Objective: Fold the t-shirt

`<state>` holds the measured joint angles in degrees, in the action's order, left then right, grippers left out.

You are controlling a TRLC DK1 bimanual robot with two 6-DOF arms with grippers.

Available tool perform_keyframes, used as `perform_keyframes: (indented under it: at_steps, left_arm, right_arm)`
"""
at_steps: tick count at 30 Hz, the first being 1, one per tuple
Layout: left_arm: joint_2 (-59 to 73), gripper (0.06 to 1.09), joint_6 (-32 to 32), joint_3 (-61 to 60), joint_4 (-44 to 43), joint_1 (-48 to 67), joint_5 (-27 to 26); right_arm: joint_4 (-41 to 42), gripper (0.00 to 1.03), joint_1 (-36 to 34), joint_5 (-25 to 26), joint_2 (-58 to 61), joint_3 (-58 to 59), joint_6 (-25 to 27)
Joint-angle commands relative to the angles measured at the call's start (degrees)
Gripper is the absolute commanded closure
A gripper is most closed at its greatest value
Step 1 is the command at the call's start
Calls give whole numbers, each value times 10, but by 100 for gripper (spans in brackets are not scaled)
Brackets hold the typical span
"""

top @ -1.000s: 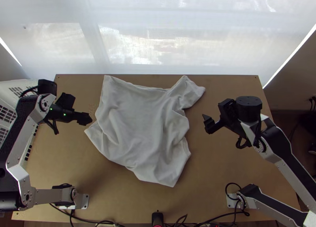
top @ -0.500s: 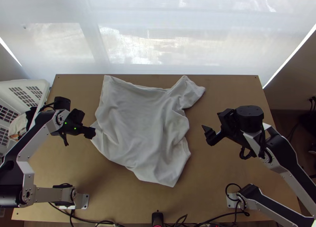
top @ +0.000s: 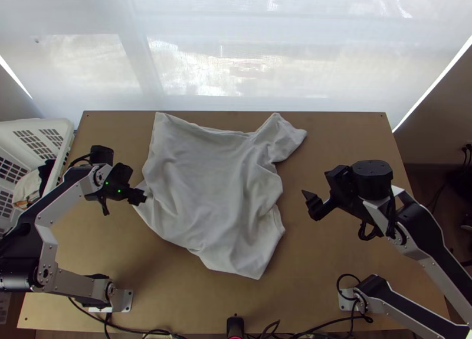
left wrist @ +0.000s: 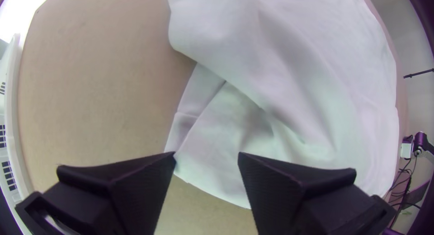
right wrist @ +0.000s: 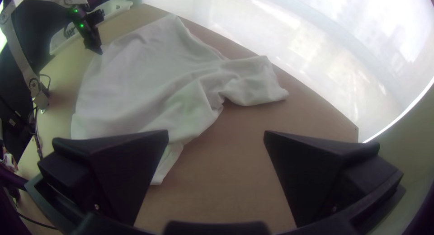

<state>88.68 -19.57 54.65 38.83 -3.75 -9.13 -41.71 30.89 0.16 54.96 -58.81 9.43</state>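
Observation:
A white t-shirt [top: 206, 185] lies spread and wrinkled over the middle of the table, one sleeve sticking out at its upper right in the top view. My left gripper [top: 141, 196] is at the shirt's left corner in the top view. In the left wrist view my left gripper [left wrist: 207, 158] stands open over that corner of the shirt [left wrist: 212, 149], a fold edge between its fingers. My right gripper [top: 309, 204] is off to the right of the shirt. In the right wrist view my right gripper [right wrist: 216, 134] is open, with the shirt [right wrist: 149, 81] farther off.
A white plastic basket [top: 66, 128] with cloth in it stands at the table's left edge. Cables [top: 141, 329] run along the near edge of the table [top: 194, 303]. A translucent white curtain [top: 236, 61] hangs behind the far edge.
My left gripper has moved toward the near side and slightly right, onto the shirt's left corner. The right arm has shifted a little toward the near side. The shirt lies as before.

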Motion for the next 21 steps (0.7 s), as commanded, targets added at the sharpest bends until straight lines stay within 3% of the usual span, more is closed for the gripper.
perform_keyframes:
  at_steps: [1, 3, 4, 12, 21]
  left_arm:
    - [10, 84, -10, 12, -3, 5, -5]
    - [8, 103, -5, 18, -2, 3, -4]
    - [8, 105, -5, 19, -2, 1, -4]
    - [-18, 105, -5, 32, 17, -1, -4]
    - [-94, 105, 1, 157, 129, -6, -16]
  right_arm:
    - [-1, 5, 1, 0, 4, 4, 1]
    - [-1, 5, 7, -2, 5, 7, 1]
    - [-1, 5, 13, -3, 5, 9, 1]
    - [-35, 5, 41, -29, 4, 26, 3]
    - [-41, 5, 72, -42, 4, 68, 5]
